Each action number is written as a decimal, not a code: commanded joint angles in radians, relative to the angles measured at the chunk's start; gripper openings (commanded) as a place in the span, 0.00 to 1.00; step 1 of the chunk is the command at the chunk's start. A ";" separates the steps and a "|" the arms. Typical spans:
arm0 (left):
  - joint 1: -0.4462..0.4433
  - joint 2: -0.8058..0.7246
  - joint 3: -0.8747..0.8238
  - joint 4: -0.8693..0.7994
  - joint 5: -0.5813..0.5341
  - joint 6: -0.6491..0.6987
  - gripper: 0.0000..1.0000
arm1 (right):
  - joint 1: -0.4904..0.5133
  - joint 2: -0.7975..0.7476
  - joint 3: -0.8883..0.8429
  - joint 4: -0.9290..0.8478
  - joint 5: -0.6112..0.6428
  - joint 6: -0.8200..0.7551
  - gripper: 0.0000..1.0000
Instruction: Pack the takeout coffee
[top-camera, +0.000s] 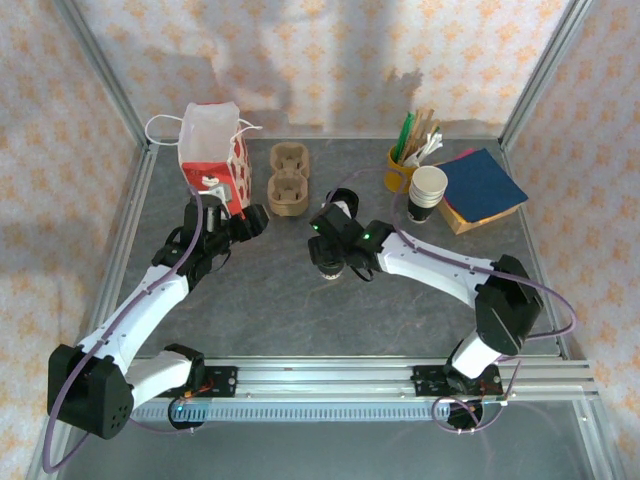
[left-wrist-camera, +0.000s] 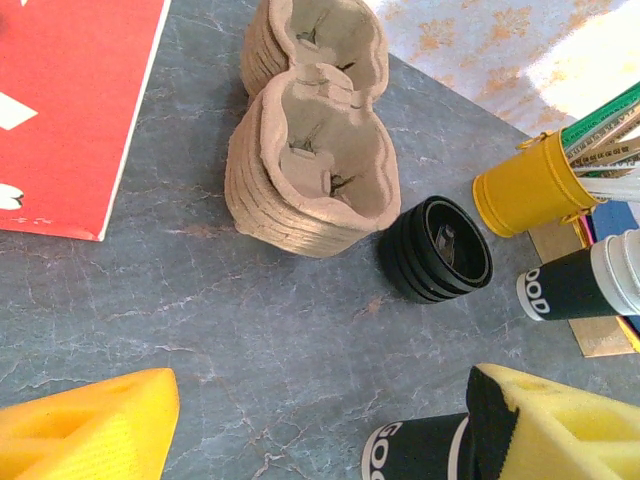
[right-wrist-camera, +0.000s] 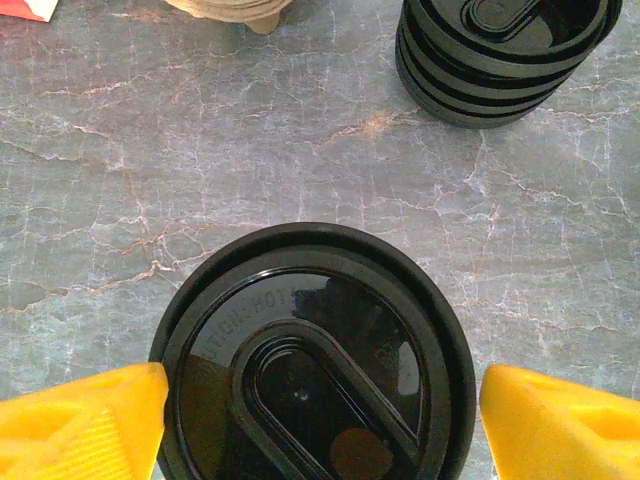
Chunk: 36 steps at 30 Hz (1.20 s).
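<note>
A red-and-white bag (top-camera: 212, 150) stands at the far-left corner of the worktop (top-camera: 270, 310). The left fingers (left-wrist-camera: 90, 430) hang just in front of it, spread wide and holding nothing. Right of the bag sits a pulp carrier (left-wrist-camera: 310, 170), with a stack of black lids (left-wrist-camera: 437, 250) just beside it. The coffee (right-wrist-camera: 310, 370) stands upright near the worktop's middle, in front of the lids. The right fingers (right-wrist-camera: 85, 420) straddle its lid, released, with a gap on one side. Towards the far-right corner are a yellow cup (top-camera: 400, 172), white cups (top-camera: 428, 190) and a blue pad (top-camera: 485, 183).
</note>
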 joint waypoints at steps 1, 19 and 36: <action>0.010 0.004 -0.013 0.025 -0.003 -0.005 0.78 | 0.008 0.019 0.026 -0.037 0.043 0.002 0.78; 0.011 0.012 -0.027 0.033 0.001 -0.005 0.78 | 0.011 0.047 0.027 -0.054 0.026 0.001 0.79; 0.011 0.019 -0.032 0.048 0.011 -0.005 0.78 | 0.013 0.057 0.015 -0.057 0.038 -0.009 0.81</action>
